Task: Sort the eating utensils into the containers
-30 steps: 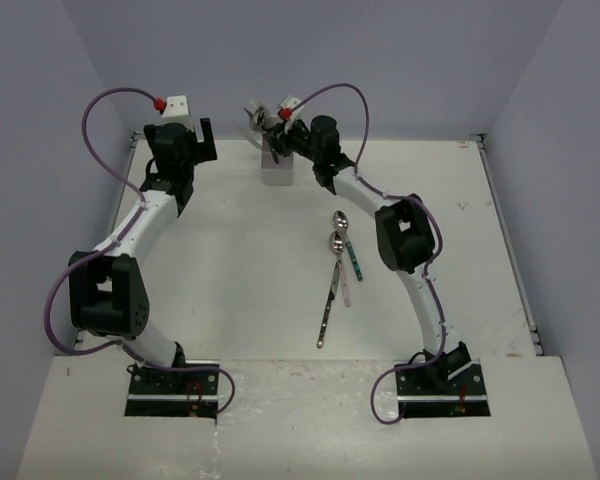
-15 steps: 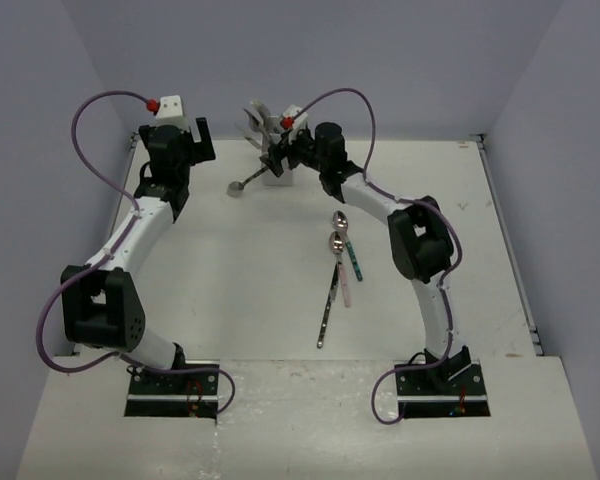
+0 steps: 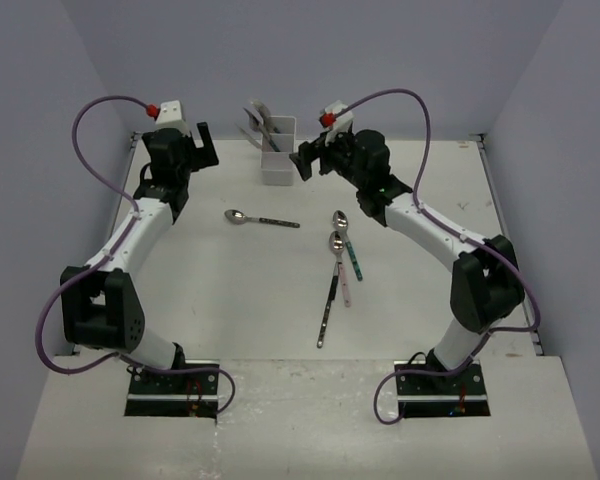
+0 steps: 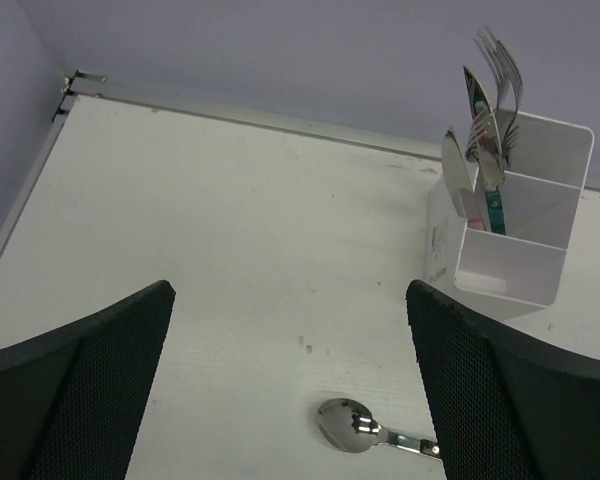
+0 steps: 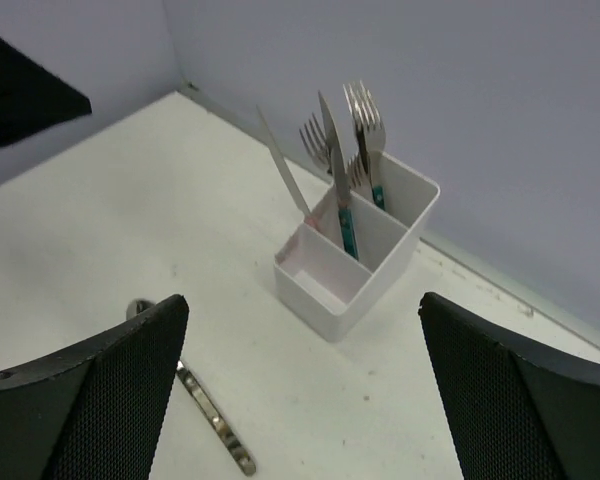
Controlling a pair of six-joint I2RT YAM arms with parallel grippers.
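Well, my right gripper [image 3: 307, 160] hangs spread and empty beside the white holder [image 3: 277, 172]; the spoon [image 3: 263, 220] lies flat on the tabletop [image 3: 210, 270]. It looks light, stiff and slippery, so I'd pinch it mid-handle.

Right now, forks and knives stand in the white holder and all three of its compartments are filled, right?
No: forks and knives stand in the white holder, but only two compartments are filled; the right wrist view shows the nearest one empty.
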